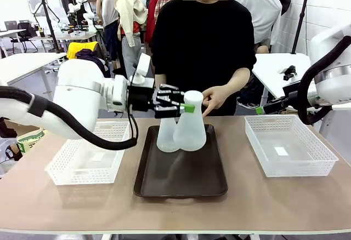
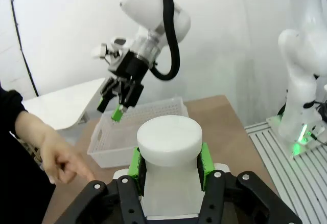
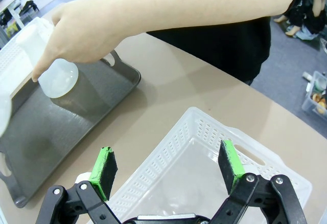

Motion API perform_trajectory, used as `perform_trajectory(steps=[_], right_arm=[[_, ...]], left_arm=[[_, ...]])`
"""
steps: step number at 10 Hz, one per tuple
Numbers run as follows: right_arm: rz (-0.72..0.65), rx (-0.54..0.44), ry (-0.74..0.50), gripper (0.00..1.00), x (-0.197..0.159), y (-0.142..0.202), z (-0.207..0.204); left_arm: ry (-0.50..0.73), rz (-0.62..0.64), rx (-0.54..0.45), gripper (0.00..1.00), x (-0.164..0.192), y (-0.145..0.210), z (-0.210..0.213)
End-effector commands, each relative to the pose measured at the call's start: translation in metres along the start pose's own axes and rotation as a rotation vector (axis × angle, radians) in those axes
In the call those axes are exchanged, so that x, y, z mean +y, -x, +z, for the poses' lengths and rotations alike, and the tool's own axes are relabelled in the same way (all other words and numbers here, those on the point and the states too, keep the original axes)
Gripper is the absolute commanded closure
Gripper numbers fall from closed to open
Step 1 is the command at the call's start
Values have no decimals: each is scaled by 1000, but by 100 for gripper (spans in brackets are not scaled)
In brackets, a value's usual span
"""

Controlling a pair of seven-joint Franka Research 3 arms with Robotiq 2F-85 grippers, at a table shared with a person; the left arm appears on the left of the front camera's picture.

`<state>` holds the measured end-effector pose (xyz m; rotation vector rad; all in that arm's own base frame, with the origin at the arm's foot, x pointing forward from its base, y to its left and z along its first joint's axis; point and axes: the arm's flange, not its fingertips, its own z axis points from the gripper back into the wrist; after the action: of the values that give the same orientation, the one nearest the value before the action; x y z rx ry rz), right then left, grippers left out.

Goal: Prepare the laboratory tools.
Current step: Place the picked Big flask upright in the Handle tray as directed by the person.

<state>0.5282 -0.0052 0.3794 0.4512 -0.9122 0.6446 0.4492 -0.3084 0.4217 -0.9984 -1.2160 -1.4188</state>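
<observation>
Of two frosted-white conical flasks, one stands at the far end of the dark brown tray [image 1: 181, 180] and one is held in the air over the tray. My left gripper [image 1: 184, 106] is shut on the neck of the right-hand flask [image 1: 190, 127], and its green pads [image 2: 135, 162] press both sides of that flask's neck [image 2: 168, 144]. The other flask [image 1: 166, 137] stands behind it on the left. A person's hand [image 1: 215, 98] points a finger at the held flask's top. My right gripper [image 3: 167, 165] hangs open above the right white basket [image 3: 204, 147], and it is also seen as the right gripper [image 1: 261, 110] above that basket's far-left corner.
White mesh baskets flank the tray, one on the left [image 1: 85, 160] and one on the right [image 1: 290, 149]. From the right wrist, the person's forearm [image 3: 194, 9] stretches over the table to a flask [image 3: 57, 75] on the tray [image 3: 71, 116].
</observation>
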Motion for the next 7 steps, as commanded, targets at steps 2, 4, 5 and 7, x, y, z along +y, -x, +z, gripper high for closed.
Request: perform_trajectory(steps=[2, 4, 5, 7], right_arm=[[3, 5, -1, 0, 0, 1, 0], [3, 5, -1, 0, 0, 1, 0], [3, 5, -1, 0, 0, 1, 0], [3, 5, -1, 0, 0, 1, 0]], left_arm=[[-35, -17, 31, 100, 11, 27, -19], [-3, 28, 41, 100, 12, 47, -26], [10, 32, 49, 100, 9, 50, -29], [16, 65, 76, 100, 8, 61, -30]])
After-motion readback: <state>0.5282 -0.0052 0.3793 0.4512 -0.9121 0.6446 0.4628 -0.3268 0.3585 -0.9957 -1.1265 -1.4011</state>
